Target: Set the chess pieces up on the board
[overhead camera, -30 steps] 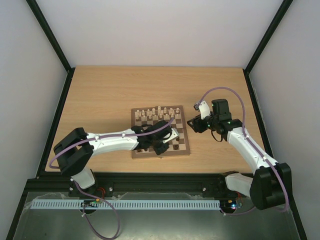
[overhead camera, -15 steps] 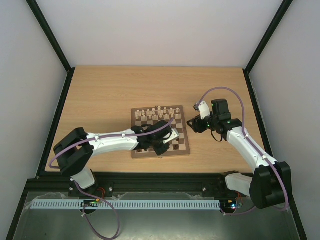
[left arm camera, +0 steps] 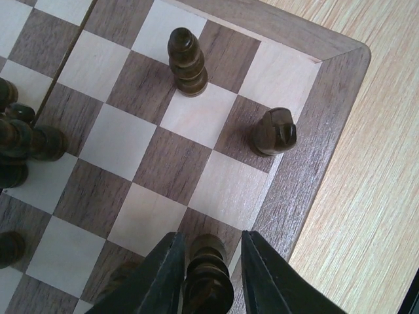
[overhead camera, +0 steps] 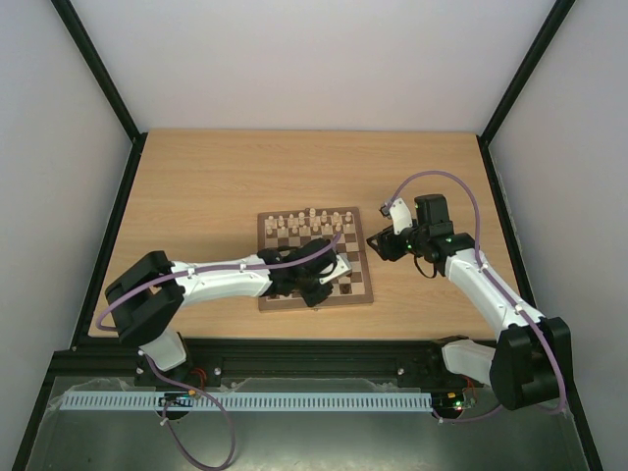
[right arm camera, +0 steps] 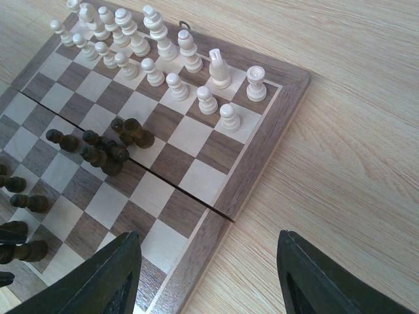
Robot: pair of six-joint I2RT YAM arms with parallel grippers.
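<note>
Your left fingers (left arm camera: 160, 281) bracket a dark piece (left arm camera: 208, 275) standing upright in the near-edge row of the board (left arm camera: 308, 150), likely its home rank; whether they grip it you cannot tell. Your right fingers (right arm camera: 118, 275) gape empty over the worktop (right arm camera: 340, 131) off the right edge (pale pieces (right arm camera: 167, 49) already line the far edge).

Satin wooden board (left arm camera: 314, 170) and turned wooden chess pieces (left arm camera: 187, 62) rest on matt wood-grain table (left arm camera: 376, 196).
</note>
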